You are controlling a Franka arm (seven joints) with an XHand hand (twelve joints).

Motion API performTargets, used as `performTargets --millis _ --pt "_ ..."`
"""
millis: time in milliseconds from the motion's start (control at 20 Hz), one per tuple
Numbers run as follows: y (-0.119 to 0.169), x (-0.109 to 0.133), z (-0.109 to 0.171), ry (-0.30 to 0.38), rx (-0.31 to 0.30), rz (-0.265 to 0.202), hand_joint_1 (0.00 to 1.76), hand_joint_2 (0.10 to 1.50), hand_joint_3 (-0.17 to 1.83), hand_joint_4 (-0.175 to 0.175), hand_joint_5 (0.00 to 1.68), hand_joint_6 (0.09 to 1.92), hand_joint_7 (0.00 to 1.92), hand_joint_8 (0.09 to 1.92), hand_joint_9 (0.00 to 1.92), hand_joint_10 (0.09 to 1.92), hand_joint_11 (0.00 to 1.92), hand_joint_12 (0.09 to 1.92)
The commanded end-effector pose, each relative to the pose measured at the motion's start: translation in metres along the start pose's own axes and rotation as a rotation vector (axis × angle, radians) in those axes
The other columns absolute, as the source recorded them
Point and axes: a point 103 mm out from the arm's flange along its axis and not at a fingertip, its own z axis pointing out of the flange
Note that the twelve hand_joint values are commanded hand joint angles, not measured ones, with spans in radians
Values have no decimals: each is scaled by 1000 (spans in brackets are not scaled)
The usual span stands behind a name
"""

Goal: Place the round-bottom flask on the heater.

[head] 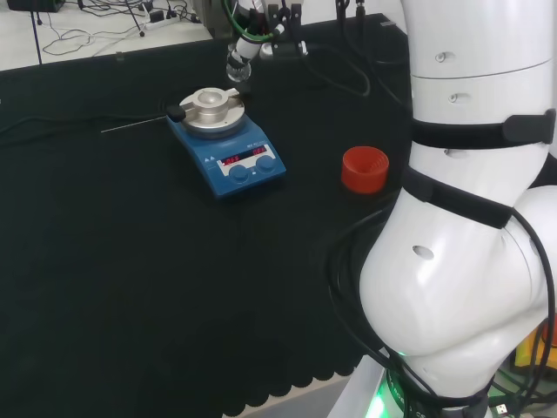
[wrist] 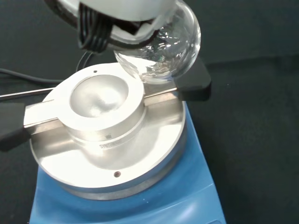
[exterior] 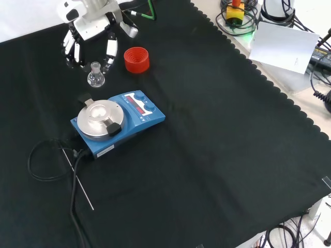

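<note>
So here's where we're at: the hand (exterior: 90, 39) has its fingers curled down around the round-bottom flask (exterior: 95, 75), carrying it in the air just beside the heater (exterior: 116, 124), on the side away from the dials. In the wrist view the glass bulb (wrist: 161, 51) hangs right at the edge of the round metal block (wrist: 100, 112) with the bowl-shaped hollow, not over the middle yet.

On handling, our read: it's small, clear, thin-looking glass, and looks empty, so probably very light but fragile and slippery. A round bottom won't stand on its own, so it has to land in that hollow or it'll roll off. Looks like we're gripping it up top near the neck, with the bulb free below, which seems the sensible place since the bulb needs to seat in the block. Knocking glass against the metal rim is the thing we'd worry about.

The red ribbed ring (exterior: 136, 59) sits on the black cloth (exterior: 217, 144) nearby, empty.
</note>
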Motion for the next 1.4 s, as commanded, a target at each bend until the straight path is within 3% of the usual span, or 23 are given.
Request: performTargets --millis 50,500,1400 --pt "6 11 8 -2 21 -22 1087 690 721 175 1133 946 601 681 803 553 596 1255" --pt "21 27 25 -1 43 -52 1087 688 725 175 1133 946 604 681 804 552 597 1254" --pt "42 29 44 -7 73 -59 1089 684 732 172 1135 947 608 681 806 551 600 1253"
